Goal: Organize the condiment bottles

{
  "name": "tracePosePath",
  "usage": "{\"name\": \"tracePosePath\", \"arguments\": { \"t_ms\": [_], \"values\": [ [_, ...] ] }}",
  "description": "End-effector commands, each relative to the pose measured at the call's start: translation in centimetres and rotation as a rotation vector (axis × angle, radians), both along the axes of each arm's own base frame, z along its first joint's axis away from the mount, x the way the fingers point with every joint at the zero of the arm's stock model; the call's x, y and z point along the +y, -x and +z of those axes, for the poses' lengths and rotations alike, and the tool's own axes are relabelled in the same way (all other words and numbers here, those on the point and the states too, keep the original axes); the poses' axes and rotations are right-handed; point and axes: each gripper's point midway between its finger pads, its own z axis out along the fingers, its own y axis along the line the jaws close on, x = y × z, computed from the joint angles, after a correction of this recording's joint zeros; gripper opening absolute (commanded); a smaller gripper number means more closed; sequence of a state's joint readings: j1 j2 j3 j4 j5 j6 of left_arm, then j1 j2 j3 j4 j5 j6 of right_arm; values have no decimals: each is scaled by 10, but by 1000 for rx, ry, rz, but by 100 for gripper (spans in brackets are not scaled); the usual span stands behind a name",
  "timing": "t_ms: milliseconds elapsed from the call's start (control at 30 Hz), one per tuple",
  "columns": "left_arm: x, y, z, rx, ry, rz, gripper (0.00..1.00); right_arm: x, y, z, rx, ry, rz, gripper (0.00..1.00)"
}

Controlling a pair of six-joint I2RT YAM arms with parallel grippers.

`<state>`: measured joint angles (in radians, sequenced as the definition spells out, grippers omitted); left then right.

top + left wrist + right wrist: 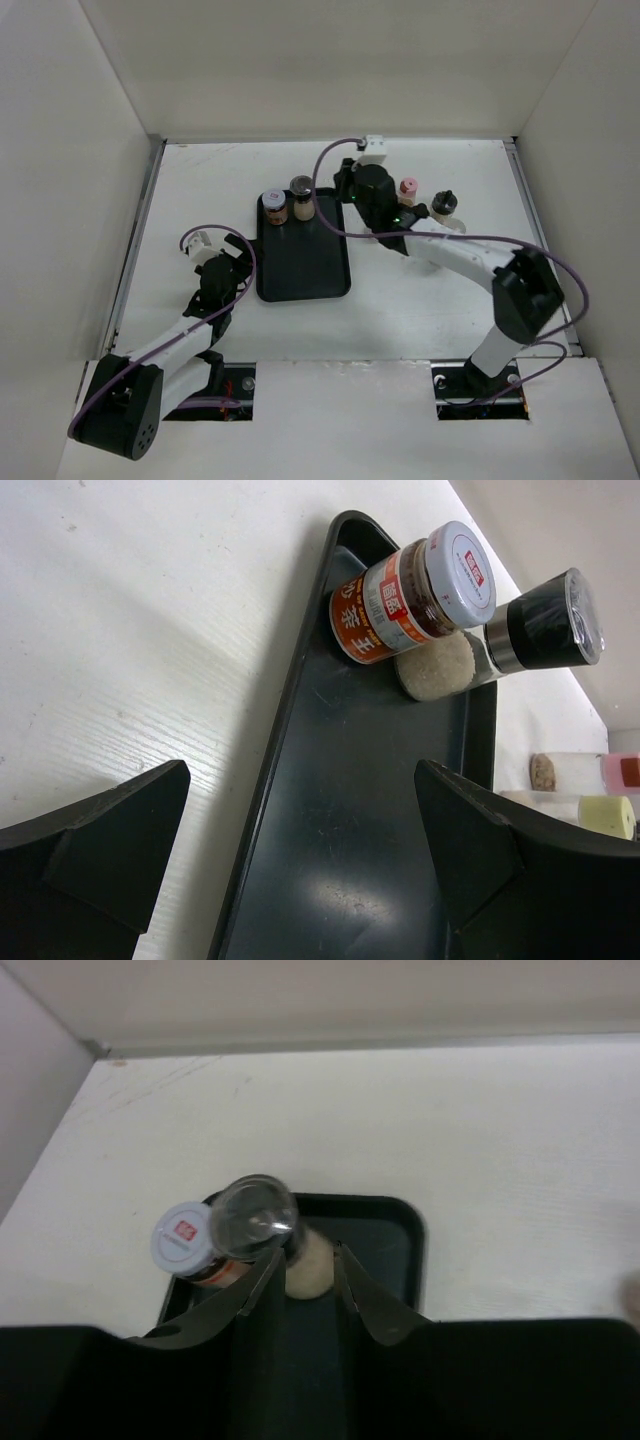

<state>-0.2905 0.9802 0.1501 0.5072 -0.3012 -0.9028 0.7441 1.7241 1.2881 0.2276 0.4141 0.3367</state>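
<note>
Right gripper [308,1252] hangs over the far end of the tray [330,810], its fingers slightly parted and lined up on either side of the beige bottle [437,665], which stands upright just ahead of and below the tips. From the left wrist view nothing dark touches that bottle's body or cap, so the judgement is that the gripper grasps nothing and the bottle rests on the tray by its own weight.

Close on the bottle's left, seen from this gripper, stands the orange-labelled jar [400,600], white cap up. Whether the two touch cannot be told. They are packed into the tray's far corner, likely so that the bare floor nearer the arms is free for the rest.

Left gripper [300,860] is released, jaws wide, empty, hovering low at the tray's near left edge, with the rim running between its fingers and the table [130,610] under the left one. Placed there, it looks to be waiting, or ready to steady the tray.

Behind the right gripper, beside its wrist, the pink-capped bottle [408,187] and the black-topped bottle [445,203] stand on the table off the tray. The job appears well short of done.
</note>
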Motion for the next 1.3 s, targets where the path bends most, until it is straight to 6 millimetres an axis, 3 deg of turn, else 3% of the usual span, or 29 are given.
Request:
{"name": "tracePosePath", "arguments": {
  "t_ms": [0, 67, 167, 300, 367, 533, 833, 1100, 1267],
  "values": [
    [-5, -6, 24, -79, 18, -15, 100, -64, 6, 6, -20, -1, -139, 30],
    [-6, -7, 20, -69, 15, -16, 100, -91, 17, -12, 31, 39, -179, 33],
    [-8, -8, 19, -61, 17, -25, 100, -114, 32, -28, 67, 81, -198, 50],
    [-7, -8, 22, -74, 16, -18, 100, -123, 39, -46, 112, 138, -195, 79],
    [-7, -7, 20, -67, 16, -24, 100, -125, 38, -56, 136, 164, -197, 84],
    [-6, -7, 23, -77, 21, -19, 100, -119, 32, -80, 186, 176, -172, 82],
    [-9, -7, 16, -53, 18, -32, 100, -116, 13, -102, 215, 194, -170, 74],
    [-11, -8, 14, -48, 20, -37, 100, -117, -2, -107, 190, 210, -183, 72],
    [-10, -9, 14, -49, 18, -31, 100, -116, -5, -97, 153, 208, -186, 66]
  ]
}}
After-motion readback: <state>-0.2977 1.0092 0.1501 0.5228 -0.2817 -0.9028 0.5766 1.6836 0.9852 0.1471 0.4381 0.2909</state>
